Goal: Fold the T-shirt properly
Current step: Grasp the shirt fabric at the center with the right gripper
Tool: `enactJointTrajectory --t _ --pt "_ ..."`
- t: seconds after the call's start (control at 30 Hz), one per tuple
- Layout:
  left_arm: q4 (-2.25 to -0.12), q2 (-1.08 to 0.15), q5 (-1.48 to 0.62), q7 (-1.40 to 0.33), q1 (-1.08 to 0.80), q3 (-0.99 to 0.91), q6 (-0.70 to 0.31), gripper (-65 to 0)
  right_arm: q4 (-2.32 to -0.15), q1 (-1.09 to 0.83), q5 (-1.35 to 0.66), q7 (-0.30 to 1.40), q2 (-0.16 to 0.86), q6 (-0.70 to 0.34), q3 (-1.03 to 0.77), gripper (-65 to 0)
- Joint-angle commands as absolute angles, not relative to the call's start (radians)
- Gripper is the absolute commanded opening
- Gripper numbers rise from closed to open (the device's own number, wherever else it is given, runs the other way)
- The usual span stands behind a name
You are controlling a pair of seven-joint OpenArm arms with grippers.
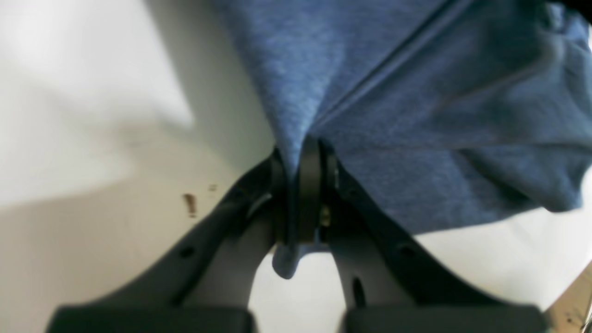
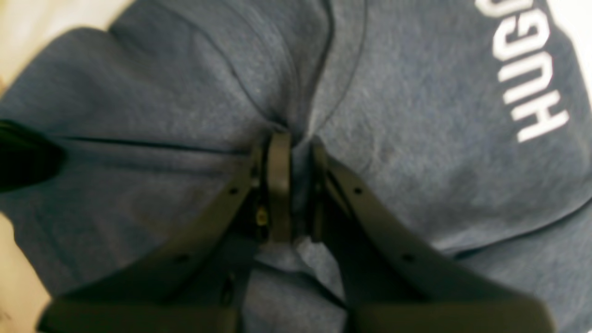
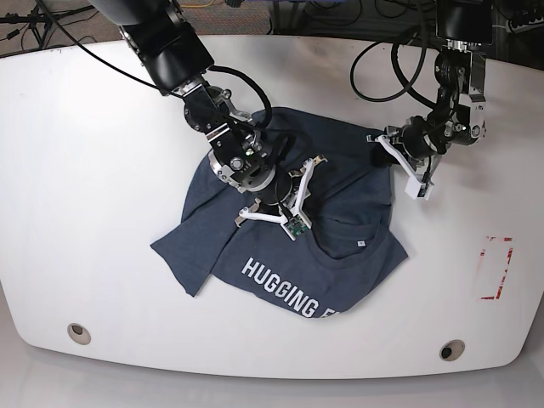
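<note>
While it's sprawled across the middle of the white oval table (image 3: 85, 170), the dark heathered navy-blue T-shirt (image 3: 340, 183) is bunched up, with its white "HUGGING" lettering (image 3: 285, 291) facing the table's front edge. Black left claw (image 1: 303, 185) is clenched on a pinch of the shirt's edge, on the side toward the table's right edge. Black right claw (image 2: 296, 185) is clamped on a fold of fabric near the shirt's middle. Small red outline mark (image 3: 496, 269) sits by the right edge.
</note>
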State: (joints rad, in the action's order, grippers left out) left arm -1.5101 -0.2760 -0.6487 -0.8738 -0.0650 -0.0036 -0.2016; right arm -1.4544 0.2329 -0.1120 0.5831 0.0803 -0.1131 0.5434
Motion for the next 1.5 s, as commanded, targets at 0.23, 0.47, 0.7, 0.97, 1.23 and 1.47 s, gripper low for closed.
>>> enactJointTrajectory --t 0.23,0.47,0.7,0.97,1.23,1.47 --pt "-1.500 -0.318 -0.638 -0.880 -0.056 -0.013 -0.194 -65.0 -1.523 0.263 -0.104 0.584 0.114 -0.097 0.535 -46.9" --pt "-1.500 -0.320 -0.638 -0.880 -0.056 -0.013 -0.194 -65.0 -1.523 0.266 -0.101 0.584 0.114 -0.097 0.535 -46.5" --pt "-1.500 -0.320 -0.638 -0.880 -0.056 -0.013 -0.194 -65.0 -1.523 0.268 -0.101 0.584 0.114 -0.099 0.535 -56.3" --pt "-1.500 -0.320 -0.638 -0.880 -0.058 -0.013 -0.194 -65.0 -1.521 0.268 -0.101 0.584 0.114 -0.099 0.535 -59.8" --pt "-1.500 -0.320 -0.638 -0.880 -0.058 -0.013 -0.194 -65.0 -1.511 0.262 -0.101 0.579 0.107 -0.099 0.535 -43.9" --pt "-1.501 -0.320 -0.638 -0.880 -0.058 -0.013 -0.194 -65.0 -1.437 0.263 -0.101 0.550 0.094 -0.099 0.538 -39.8"
